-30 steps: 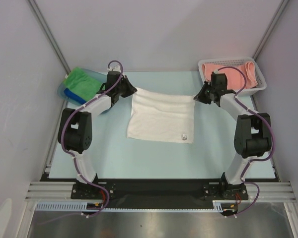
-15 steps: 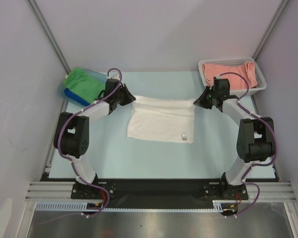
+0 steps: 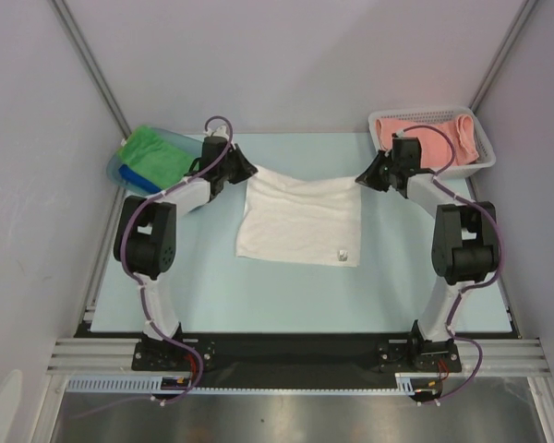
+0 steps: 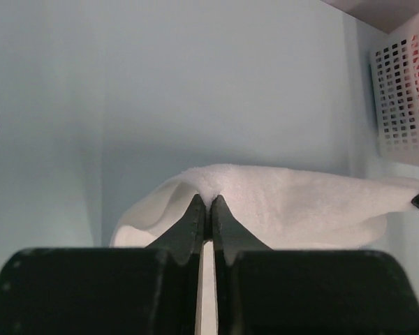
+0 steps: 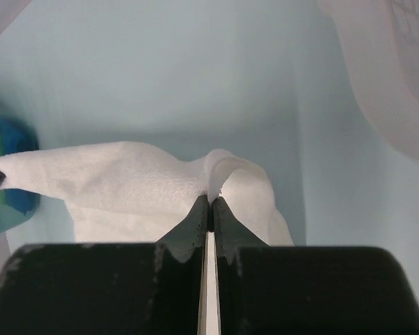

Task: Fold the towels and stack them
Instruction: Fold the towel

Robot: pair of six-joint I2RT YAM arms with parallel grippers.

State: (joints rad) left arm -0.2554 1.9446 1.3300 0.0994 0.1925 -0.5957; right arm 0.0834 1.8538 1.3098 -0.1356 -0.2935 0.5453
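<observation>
A white towel [image 3: 300, 221] lies spread in the middle of the table, a small tag [image 3: 343, 254] near its front right corner. My left gripper [image 3: 249, 172] is shut on its far left corner, and my right gripper [image 3: 359, 180] is shut on its far right corner. The far edge hangs lifted between them and sags in the middle. In the left wrist view the gripper [image 4: 209, 203] pinches a peak of white towel [image 4: 300, 209]. In the right wrist view the gripper [image 5: 211, 199] pinches a curled fold of the towel [image 5: 126, 174]. Green towel [image 3: 155, 152] lies on a blue one [image 3: 134, 175].
The blue tray [image 3: 114, 169] holding the green and blue towels sits at the far left. A white perforated basket [image 3: 486, 155] at the far right holds pink towels [image 3: 425, 134]. Grey walls close in the table on three sides.
Both grippers dipped toward the near side with the towel's far corners, then drew back to the far side. The far edge is stretched out again and sags in the middle.
</observation>
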